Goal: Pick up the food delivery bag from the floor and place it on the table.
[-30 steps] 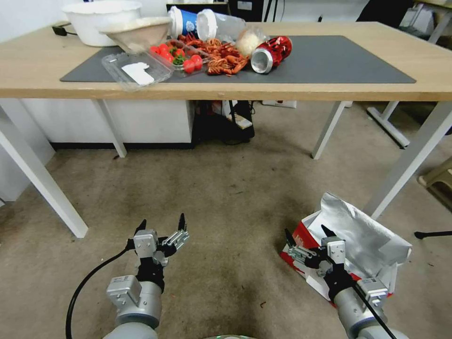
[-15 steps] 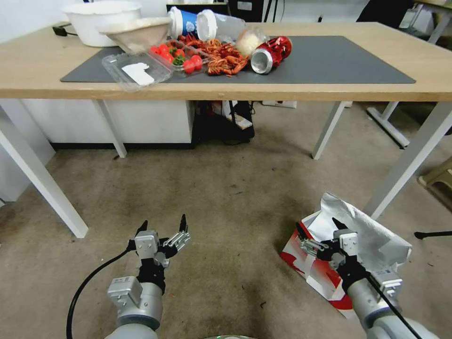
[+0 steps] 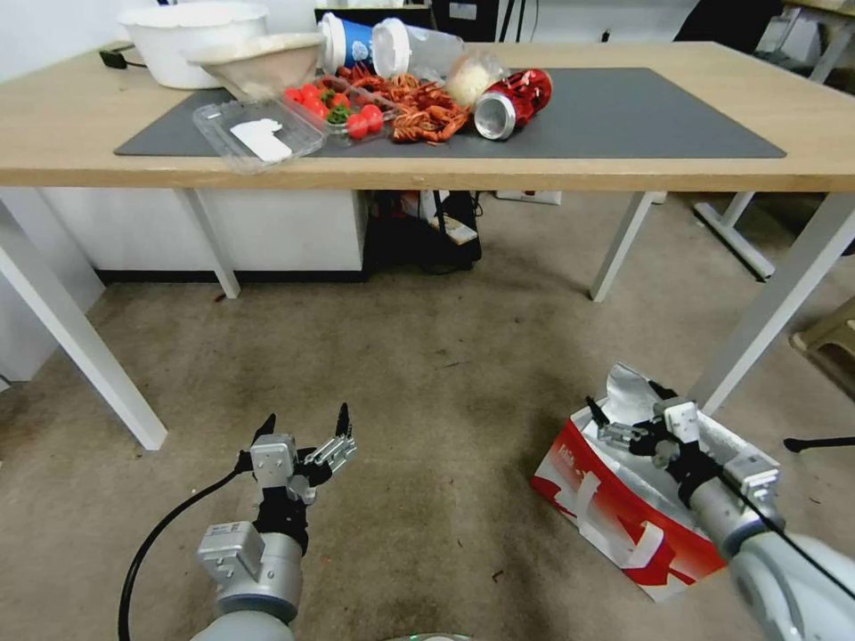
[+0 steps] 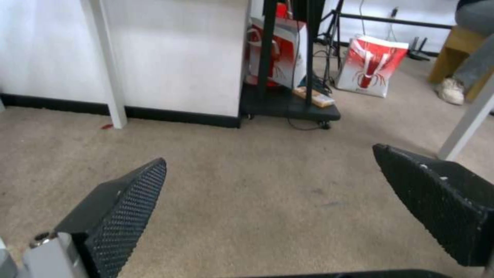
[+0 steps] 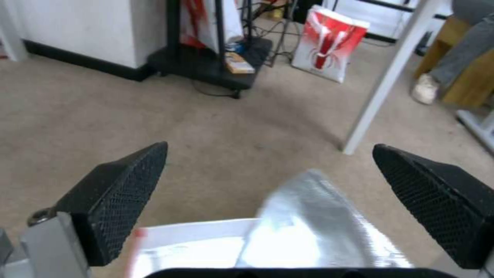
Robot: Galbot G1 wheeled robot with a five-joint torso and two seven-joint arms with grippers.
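Above the food delivery bag (image 3: 623, 521) on the floor (image 3: 427, 356), right gripper (image 3: 628, 401) hovers, jaws spread, gripping nothing. Left gripper (image 3: 305, 425), well apart from bag, likewise spread, empty.

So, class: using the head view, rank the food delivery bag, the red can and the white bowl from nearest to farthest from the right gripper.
1. Food delivery bag, directly beneath the right gripper.
2. Red can, on the table's mat.
3. White bowl, far left corner.
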